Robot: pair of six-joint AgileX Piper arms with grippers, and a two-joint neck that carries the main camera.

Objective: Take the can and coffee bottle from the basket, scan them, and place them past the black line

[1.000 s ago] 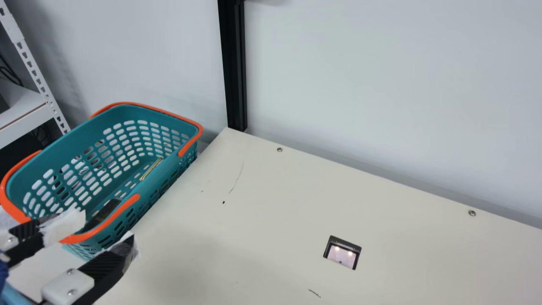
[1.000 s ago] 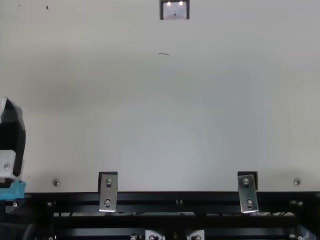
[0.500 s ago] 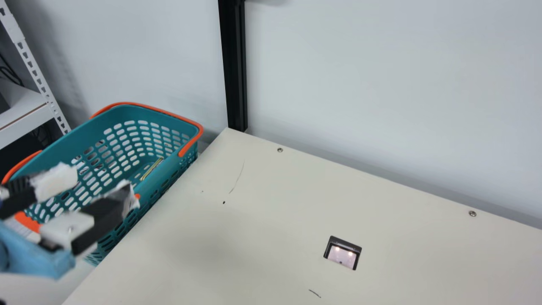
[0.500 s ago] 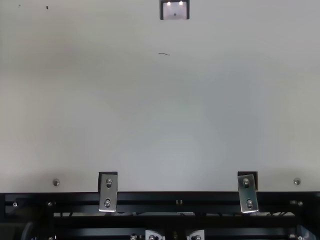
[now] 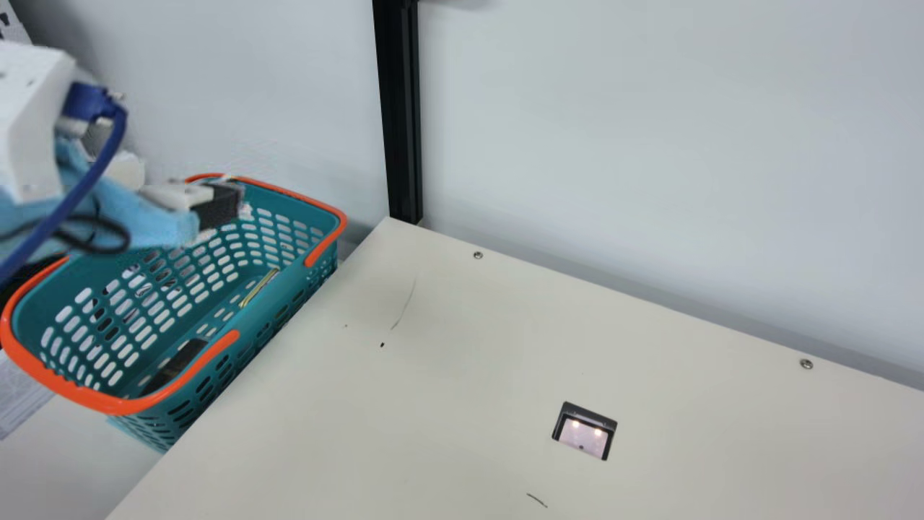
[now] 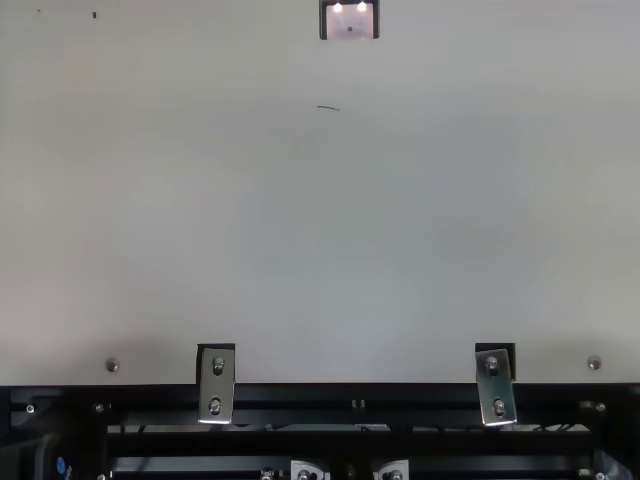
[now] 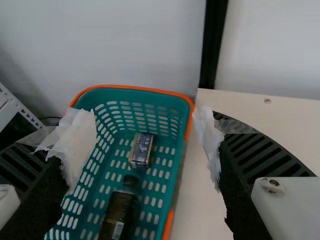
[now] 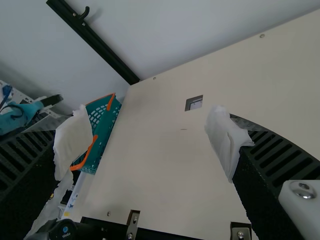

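Note:
My left gripper [image 5: 216, 206] is over the back part of the teal basket [image 5: 289, 209], above its rim. In the left wrist view this gripper [image 7: 145, 135] stands open, holding nothing. Between its fingers, down on the basket floor, lies the dark blue and gold can [image 7: 141, 150]; the dark coffee bottle [image 7: 117, 215] with a black cap lies close by. The main view gives the can's edge [image 5: 258, 287] and part of the bottle [image 5: 173, 366] behind the side wall. My right gripper [image 8: 150, 132] is open and empty above the table.
A scanner window [image 5: 585, 433] is set in the cream table [image 5: 433, 404], with a short dark mark [image 5: 536, 500] nearby. A black post [image 5: 397, 108] rises at the table's back corner. Metal brackets [image 6: 216, 385] sit at the front edge.
My left arm has risen from low beside the basket's near end and moved toward the basket's far end. The can and bottle have stayed in place.

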